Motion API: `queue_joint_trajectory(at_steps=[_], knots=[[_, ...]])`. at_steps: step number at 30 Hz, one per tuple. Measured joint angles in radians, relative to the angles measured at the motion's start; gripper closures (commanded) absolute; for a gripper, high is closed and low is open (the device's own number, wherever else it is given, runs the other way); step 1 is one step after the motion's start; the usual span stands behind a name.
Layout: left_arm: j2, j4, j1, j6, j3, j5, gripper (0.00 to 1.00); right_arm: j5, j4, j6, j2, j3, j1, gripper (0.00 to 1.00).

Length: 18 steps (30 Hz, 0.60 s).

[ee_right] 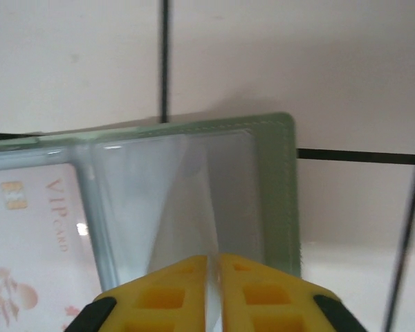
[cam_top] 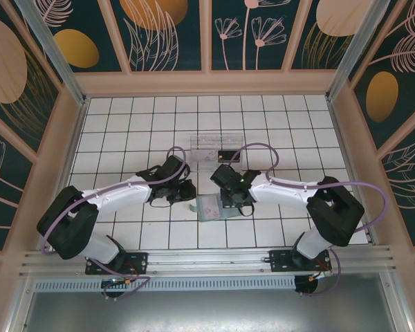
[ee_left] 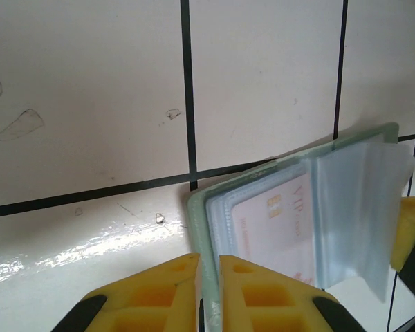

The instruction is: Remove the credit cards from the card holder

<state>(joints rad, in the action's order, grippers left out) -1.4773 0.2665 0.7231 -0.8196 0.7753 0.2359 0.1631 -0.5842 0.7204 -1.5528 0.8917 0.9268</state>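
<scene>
My left gripper (ee_left: 207, 266) is above the left edge and my right gripper (ee_right: 213, 266) is clamped on a clear sleeve of the open grey-green bifold card holder (cam_top: 211, 206), lower centre of the white-tiled table (cam_top: 124, 124); floral wall panels (cam_top: 159, 34) surround it.

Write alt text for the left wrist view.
The left gripper's yellow fingers hover above the left edge of the open grey-green card holder, over white tiles. A pale pink VIP card sits inside one clear pocket.
</scene>
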Motion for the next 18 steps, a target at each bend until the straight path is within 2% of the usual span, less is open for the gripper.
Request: queue_joint_trajectory(at_steps=[4,11,14,18], knots=[[-0.010,0.027,0.017,0.008,0.032,-0.011,0.85,0.067,-0.072,0.018,0.011,0.007,-0.006,0.75],[-0.010,0.061,0.037,0.007,0.087,-0.040,0.84,0.095,-0.123,0.020,0.070,0.069,-0.018,0.73],[-0.010,0.061,0.049,-0.002,0.091,-0.051,0.84,0.039,-0.085,0.014,0.110,0.076,-0.022,0.71],[-0.010,0.059,0.079,-0.032,0.092,-0.055,0.83,-0.112,0.039,0.011,0.137,0.069,-0.027,0.72]])
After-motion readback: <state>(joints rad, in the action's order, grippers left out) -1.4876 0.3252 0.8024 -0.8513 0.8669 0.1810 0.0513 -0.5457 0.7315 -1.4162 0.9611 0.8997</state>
